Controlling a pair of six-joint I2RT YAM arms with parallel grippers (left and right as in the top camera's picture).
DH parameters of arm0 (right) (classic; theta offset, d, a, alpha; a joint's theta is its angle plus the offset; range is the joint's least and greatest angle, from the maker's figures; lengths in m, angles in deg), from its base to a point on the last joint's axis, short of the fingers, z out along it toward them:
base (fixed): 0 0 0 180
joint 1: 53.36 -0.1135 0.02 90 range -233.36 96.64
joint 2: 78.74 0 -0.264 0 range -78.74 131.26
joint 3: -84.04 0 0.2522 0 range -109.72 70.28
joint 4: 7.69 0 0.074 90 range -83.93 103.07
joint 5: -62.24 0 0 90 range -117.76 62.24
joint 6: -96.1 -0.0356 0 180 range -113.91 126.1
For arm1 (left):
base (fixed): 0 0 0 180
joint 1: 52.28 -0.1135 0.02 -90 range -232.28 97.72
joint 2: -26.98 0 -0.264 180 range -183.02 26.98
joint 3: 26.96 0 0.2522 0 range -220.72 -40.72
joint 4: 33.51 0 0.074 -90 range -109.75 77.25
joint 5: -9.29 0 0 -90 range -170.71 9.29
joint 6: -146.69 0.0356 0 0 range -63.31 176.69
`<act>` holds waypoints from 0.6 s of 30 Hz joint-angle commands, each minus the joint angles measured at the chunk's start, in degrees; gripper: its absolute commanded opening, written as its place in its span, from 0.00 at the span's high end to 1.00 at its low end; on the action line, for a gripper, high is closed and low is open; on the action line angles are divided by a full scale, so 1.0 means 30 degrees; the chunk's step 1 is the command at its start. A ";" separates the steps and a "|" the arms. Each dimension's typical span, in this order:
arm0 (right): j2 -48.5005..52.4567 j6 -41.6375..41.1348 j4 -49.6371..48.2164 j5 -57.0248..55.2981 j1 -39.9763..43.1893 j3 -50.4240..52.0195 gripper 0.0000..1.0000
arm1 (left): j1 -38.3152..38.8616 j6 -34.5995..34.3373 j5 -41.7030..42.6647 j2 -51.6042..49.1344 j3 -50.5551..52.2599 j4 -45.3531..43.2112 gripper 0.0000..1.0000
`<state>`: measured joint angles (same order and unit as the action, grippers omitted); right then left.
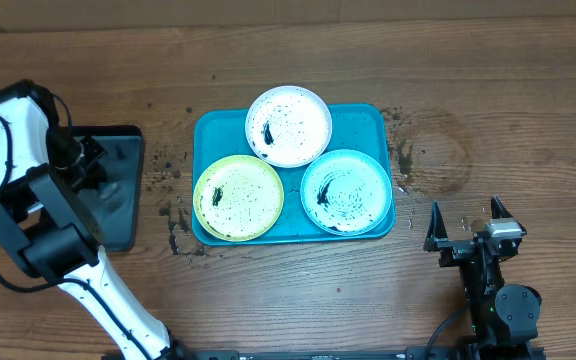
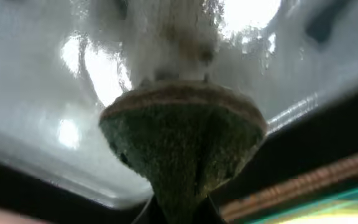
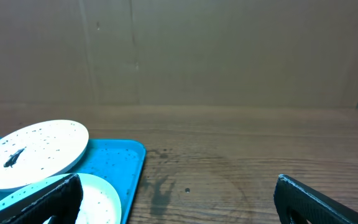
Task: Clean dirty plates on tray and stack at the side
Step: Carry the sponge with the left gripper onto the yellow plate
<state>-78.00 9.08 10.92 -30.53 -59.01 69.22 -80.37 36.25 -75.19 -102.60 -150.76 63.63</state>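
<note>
Three dirty plates lie on the turquoise tray point(image 1: 371, 122): a white plate point(image 1: 288, 124) at the back, a yellow-green plate point(image 1: 238, 197) front left, and a light aqua plate point(image 1: 347, 191) front right. All are speckled with black grime. My left gripper point(image 1: 81, 160) is far left of the tray, shut on a green-brown sponge point(image 2: 185, 149) that points down into the small black tray. My right gripper point(image 1: 465, 230) is open and empty, held well above the table right of the turquoise tray. The right wrist view shows the white plate point(image 3: 33, 152), the aqua plate point(image 3: 101, 199) and the tray's corner point(image 3: 122, 163).
The small black tray with a grey inside point(image 1: 123, 205) stands at the left; its wet, shiny floor point(image 2: 36, 93) fills the left wrist view. Black crumbs and dark stains point(image 1: 173, 170) lie on the wooden table around the turquoise tray. A brown wall stands behind.
</note>
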 commanded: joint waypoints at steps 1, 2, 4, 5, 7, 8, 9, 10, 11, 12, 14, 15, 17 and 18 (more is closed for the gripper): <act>-0.0146 0.0022 -0.0073 0.0095 0.0000 0.0197 0.00 | -0.0160 0.0721 0.1071 0.0386 -0.4634 0.2696 0.96; -0.0146 0.0022 -0.0066 0.0102 0.0000 0.0197 0.00 | -0.0073 0.0954 0.1472 0.0386 -0.5770 0.3628 0.96; -0.0146 0.0022 -0.0073 0.0102 0.0000 0.0197 0.00 | 0.0219 0.1902 0.2324 0.0459 -0.7424 0.4495 0.96; -0.0153 0.0022 -0.0066 0.0102 0.0000 0.0197 0.00 | 0.0627 0.3133 0.3694 0.0903 -0.7752 0.4488 0.96; -0.0146 0.0022 -0.0066 0.0095 0.0000 0.0197 0.00 | 0.1209 0.3781 0.4495 0.1392 -0.7745 0.4488 0.96; -0.0146 0.0022 -0.0073 0.0102 0.0000 0.0197 0.00 | 0.1588 0.3920 0.4561 0.1588 -0.7701 0.4488 0.96; -0.0153 0.0022 -0.0073 0.0102 0.0000 0.0197 0.00 | 0.2113 0.3905 0.4561 0.1814 -0.7570 0.4488 0.96; -0.0153 0.0022 -0.0066 0.0102 0.0000 0.0197 0.00 | 0.2586 0.3905 0.4612 0.1974 -0.7395 0.4488 0.96; -0.0146 0.0022 -0.0073 0.0102 0.0000 0.0197 0.00 | 0.3126 0.3905 0.4641 0.2142 -0.7176 0.4488 0.96; -0.0146 0.0022 -0.0073 0.0102 0.0000 0.0197 0.00 | 0.3847 0.3905 0.4670 0.2288 -0.6863 0.4488 0.96; -0.0146 0.0022 -0.0066 0.0102 0.0000 0.0197 0.00 | 0.5428 0.4109 0.4663 0.2412 -0.6142 0.4488 0.96; -0.0146 0.0022 -0.0066 0.0102 0.0000 0.0197 0.00 | 0.6186 0.4350 0.4656 0.2412 -0.5799 0.4488 0.96; -0.0146 0.0022 -0.0073 0.0095 0.0000 0.0197 0.00 | 0.8582 0.4758 0.4561 0.2375 -0.4299 0.4306 0.96; -0.0146 0.0022 -0.0066 0.0095 0.0000 0.0197 0.00 | 0.9333 0.4758 0.4510 0.2368 -0.3716 0.4036 0.96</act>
<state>-78.00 9.08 10.87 -30.55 -59.03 69.22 -59.28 47.77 -63.06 -96.98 -166.82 76.37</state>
